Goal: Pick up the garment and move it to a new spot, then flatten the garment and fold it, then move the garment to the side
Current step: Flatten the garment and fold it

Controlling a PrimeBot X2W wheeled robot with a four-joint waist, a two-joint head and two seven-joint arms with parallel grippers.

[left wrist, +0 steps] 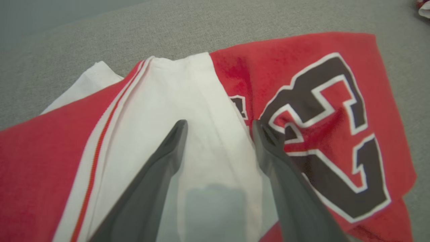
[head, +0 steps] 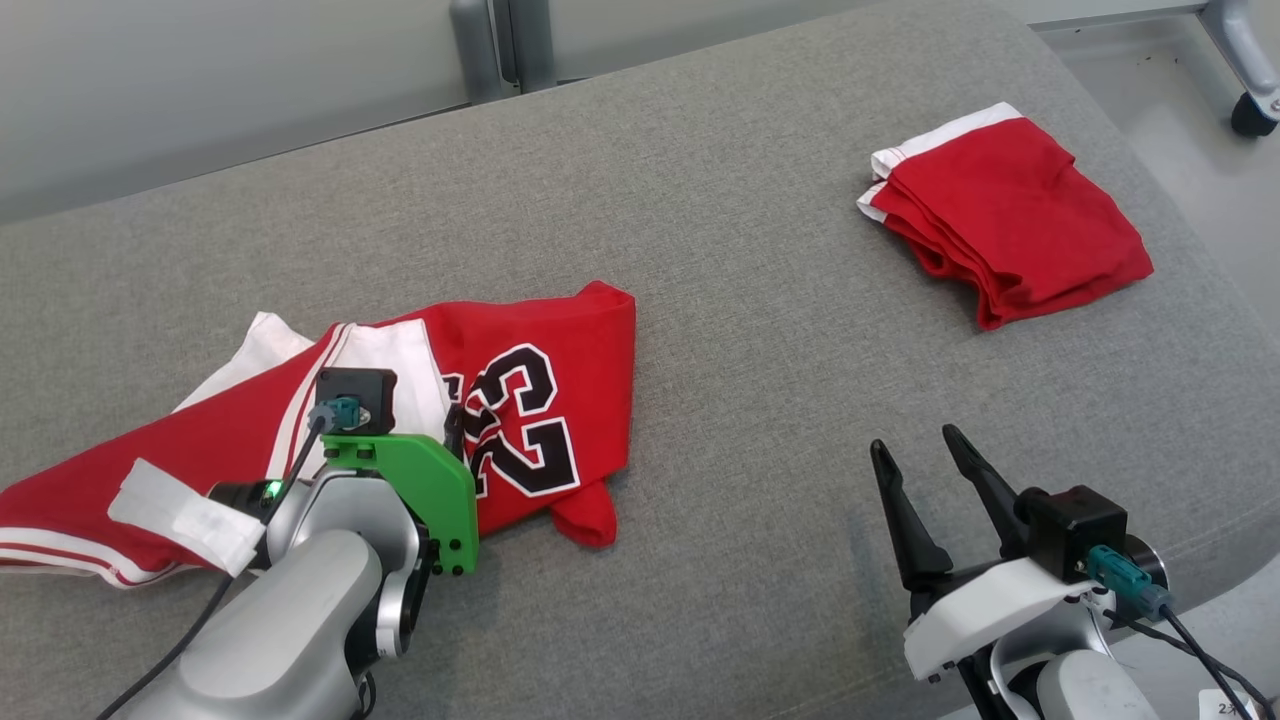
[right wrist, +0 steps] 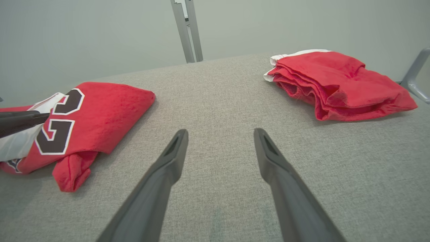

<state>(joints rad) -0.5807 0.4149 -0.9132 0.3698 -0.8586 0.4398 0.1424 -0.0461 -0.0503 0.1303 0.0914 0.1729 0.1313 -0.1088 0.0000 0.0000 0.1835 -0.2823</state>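
Observation:
The garment [head: 560,380], a red jersey with white side panels and a black number 23, lies crumpled at the left of the grey padded table [head: 720,180]. My left gripper [left wrist: 220,125] hovers open right over its white panel [left wrist: 188,101], nothing between the fingers. One of those fingers [right wrist: 20,119] pokes in from the left in the right wrist view, beside the jersey [right wrist: 107,111]. My right gripper [head: 915,440] stands open above bare grey fabric at the front right, well apart from the jersey.
A second red garment [head: 1010,220], folded with a white trim, lies at the back right, also seen as a folded stack [right wrist: 336,84]. The table's rounded edge drops off at the right, near a caster wheel [head: 1255,112]. A metal post [head: 500,45] stands behind.

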